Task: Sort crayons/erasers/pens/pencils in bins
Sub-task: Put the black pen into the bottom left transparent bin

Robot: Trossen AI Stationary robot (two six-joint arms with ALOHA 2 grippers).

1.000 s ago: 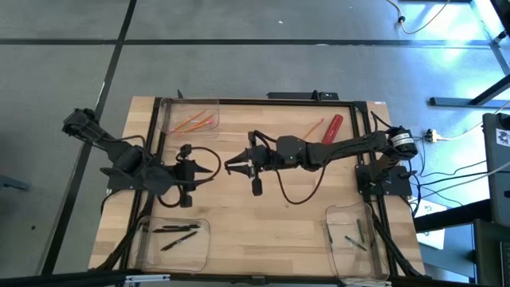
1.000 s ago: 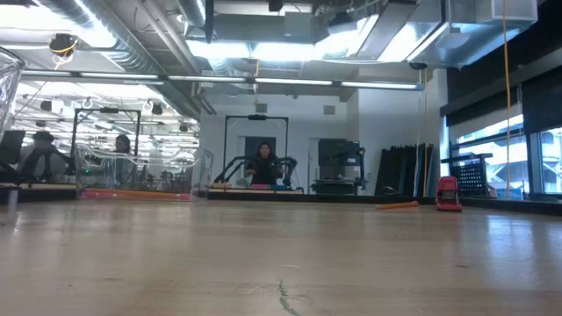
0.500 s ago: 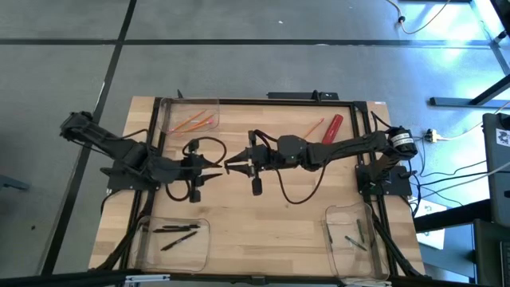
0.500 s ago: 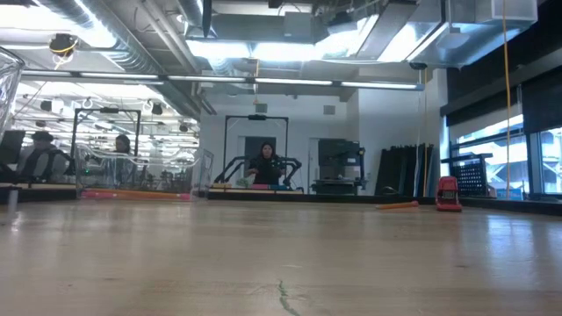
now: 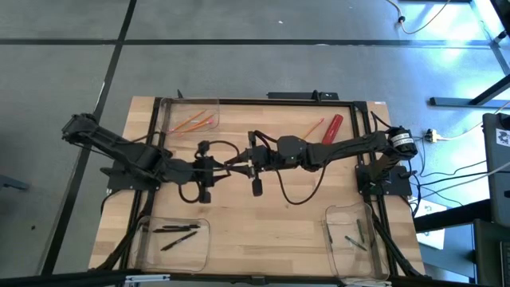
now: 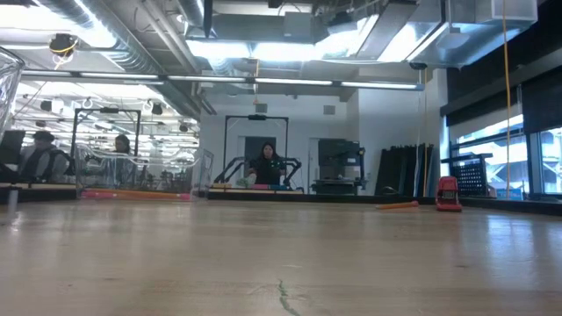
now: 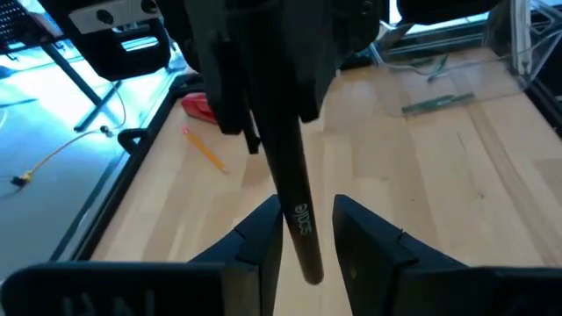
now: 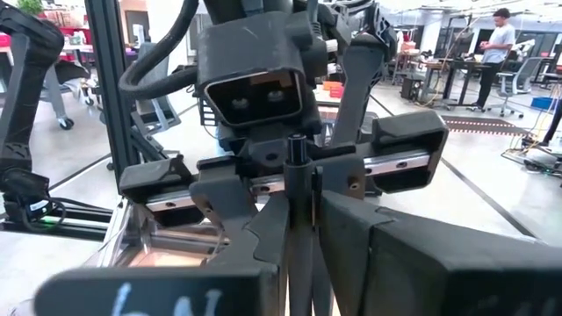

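Mid-table handover: my right gripper (image 5: pixel 237 165) pinches a black pen (image 7: pixel 294 206); my left gripper (image 5: pixel 225 166) spreads around it. Bins (image 5: pixel 174 241) hold sorted pens and pencils (image 5: pixel 195 123); one pencil (image 5: pixel 312 127) remains loose.

Pen (image 7: pixel 294 189) upper end hidden by right pincer (image 7: pixel 263 53).

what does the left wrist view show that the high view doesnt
The left wrist view shows the black pen up close, held by the right gripper and reaching between the open fingers of the left gripper.

Only the high view shows all three bins and both arms meeting mid-table.

Both show the loose pencil and the red cylinder near the table's far edge.
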